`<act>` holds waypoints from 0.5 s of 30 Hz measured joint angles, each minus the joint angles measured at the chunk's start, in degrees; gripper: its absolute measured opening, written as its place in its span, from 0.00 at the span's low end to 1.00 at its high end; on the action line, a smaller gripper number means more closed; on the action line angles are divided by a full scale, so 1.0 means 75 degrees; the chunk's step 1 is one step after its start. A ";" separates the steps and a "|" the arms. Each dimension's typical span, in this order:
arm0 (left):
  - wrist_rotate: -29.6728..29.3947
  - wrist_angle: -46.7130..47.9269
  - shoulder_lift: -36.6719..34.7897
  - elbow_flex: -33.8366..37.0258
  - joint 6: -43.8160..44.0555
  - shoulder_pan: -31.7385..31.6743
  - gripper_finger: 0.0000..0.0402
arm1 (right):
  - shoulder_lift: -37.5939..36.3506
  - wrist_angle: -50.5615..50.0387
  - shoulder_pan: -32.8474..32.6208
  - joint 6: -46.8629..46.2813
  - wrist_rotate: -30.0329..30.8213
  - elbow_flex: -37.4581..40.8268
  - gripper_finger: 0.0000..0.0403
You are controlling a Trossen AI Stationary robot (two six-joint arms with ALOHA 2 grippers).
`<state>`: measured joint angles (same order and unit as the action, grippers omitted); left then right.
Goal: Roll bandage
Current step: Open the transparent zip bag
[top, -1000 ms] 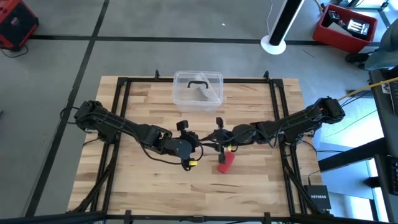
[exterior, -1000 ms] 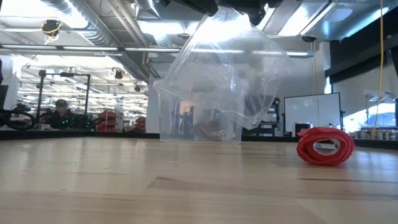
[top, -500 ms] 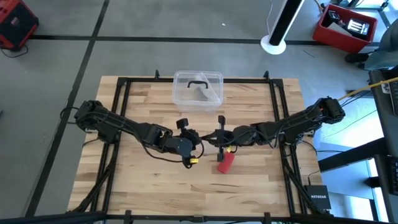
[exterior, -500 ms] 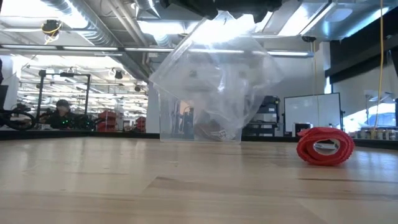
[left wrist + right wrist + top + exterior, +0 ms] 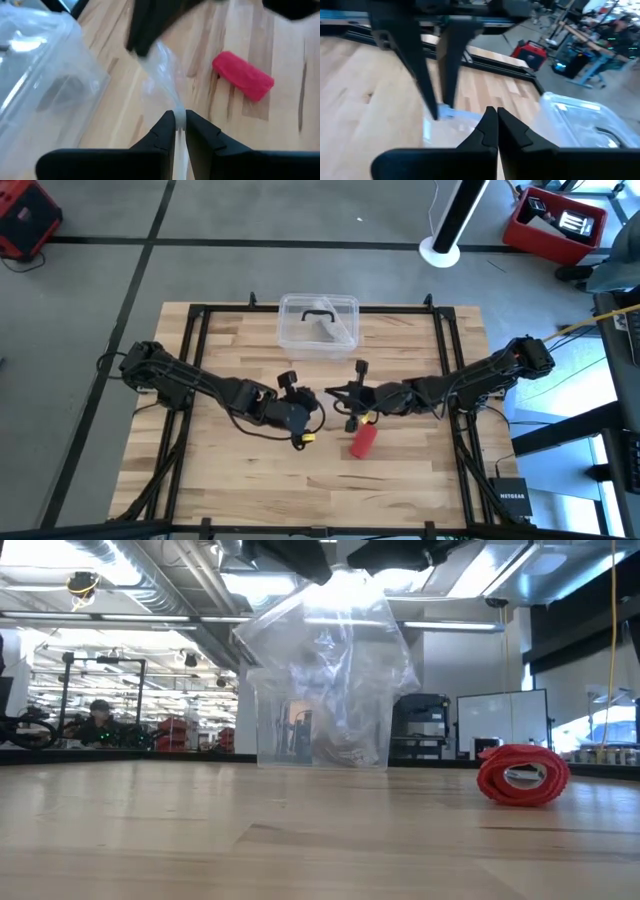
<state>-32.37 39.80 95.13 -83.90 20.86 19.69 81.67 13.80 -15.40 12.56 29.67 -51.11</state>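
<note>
**Bandage rolled; arms busy w/ a plastic bag**

Bandage lies as a tight red roll on table, just beside right gripper, untouched. Rolling looks done; maybe bagging left. Left gripper pinches clear bag; right gripper's fingers are closed on the bag's edge. Low view shows bag hanging.

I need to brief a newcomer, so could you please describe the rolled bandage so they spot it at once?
On the light wooden table, look just in front of the two dark claws meeting mid-table. There lies a small red fabric roll, the table's only red thing, unlike the clear plastic box at the far edge.
</note>
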 joint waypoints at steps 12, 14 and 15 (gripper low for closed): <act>-0.0005 0.0829 0.0058 0.0000 0.0655 0.0423 0.07 | -0.0346 -0.0303 -0.0099 0.0362 0.0678 0.0003 0.00; 0.0007 0.1031 0.0128 0.0000 0.0764 0.0522 0.07 | -0.0427 -0.0375 -0.0099 0.0369 0.0755 0.0003 0.00; 0.0005 0.1098 0.0174 0.0000 0.0785 0.0567 0.07 | -0.0464 -0.0418 -0.0099 0.0372 0.0781 0.0003 0.00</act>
<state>-32.33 48.03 96.44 -83.90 26.75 23.94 78.19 10.67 -16.14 15.35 35.53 -51.09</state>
